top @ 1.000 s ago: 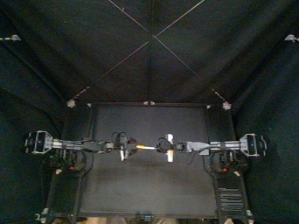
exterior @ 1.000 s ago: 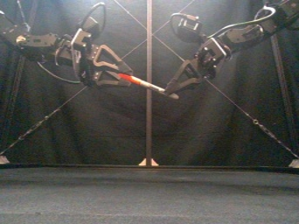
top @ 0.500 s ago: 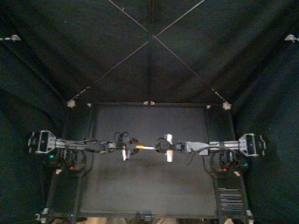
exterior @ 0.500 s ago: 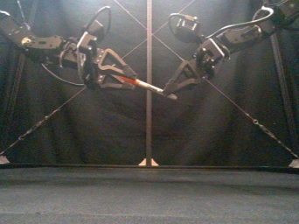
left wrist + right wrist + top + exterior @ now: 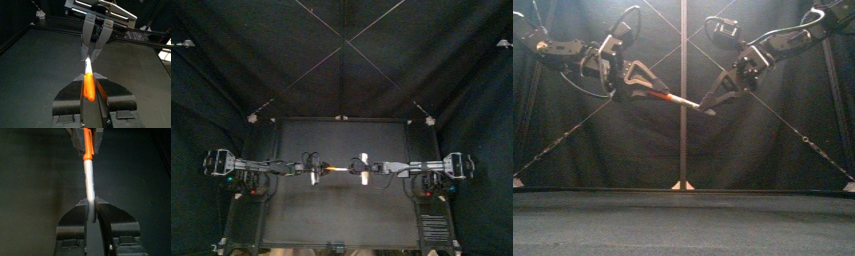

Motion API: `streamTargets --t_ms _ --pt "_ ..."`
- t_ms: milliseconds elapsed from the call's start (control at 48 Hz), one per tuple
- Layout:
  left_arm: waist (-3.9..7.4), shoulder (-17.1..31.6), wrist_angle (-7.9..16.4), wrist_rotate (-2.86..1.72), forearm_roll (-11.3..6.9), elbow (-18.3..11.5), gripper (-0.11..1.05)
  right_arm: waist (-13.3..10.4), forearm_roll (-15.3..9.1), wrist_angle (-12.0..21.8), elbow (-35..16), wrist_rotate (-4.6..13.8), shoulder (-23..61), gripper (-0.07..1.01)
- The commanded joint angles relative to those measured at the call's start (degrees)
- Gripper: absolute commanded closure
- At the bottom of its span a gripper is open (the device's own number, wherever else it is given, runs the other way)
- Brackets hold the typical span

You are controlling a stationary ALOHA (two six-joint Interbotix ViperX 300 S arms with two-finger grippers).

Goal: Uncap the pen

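Since the pen (image 5: 676, 99) hangs in the air between the two arms, well above the table (image 5: 338, 215) and about midway between its left and right edges, we read it from its left end. We see the left gripper (image 5: 643, 90) pinched narrowly on the pen's orange end, which the left wrist view shows lying straight along the channel between its jaws. From there the pen runs to the right and slopes slightly downward in the front view, orange giving way to a pale barrel. The right gripper (image 5: 714, 104) clamps that pale barrel near its far end, with its jaws tight around it in the right wrist view.

What matters to us is the pen's long axis: it runs left to right, and the two grippers face each other along it. Neither arm is nearer, as each holds one end. We judge the pen to be in one piece, so the pull should go straight apart along that line. We can tell which end is the cap: the orange one.
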Motion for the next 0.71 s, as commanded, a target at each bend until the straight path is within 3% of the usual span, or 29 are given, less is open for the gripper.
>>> streamTargets --t_ms 21,708 --pt "0.26 -1.2 -0.2 0.00 -0.09 -0.6 0.48 -0.2 0.1 -0.3 -1.2 0.18 -1.2 0.46" --pt "0.26 -13.6 -0.3 0.00 -1.67 8.9 0.48 -0.5 0.1 -0.3 2.0 0.35 -5.4 0.46"
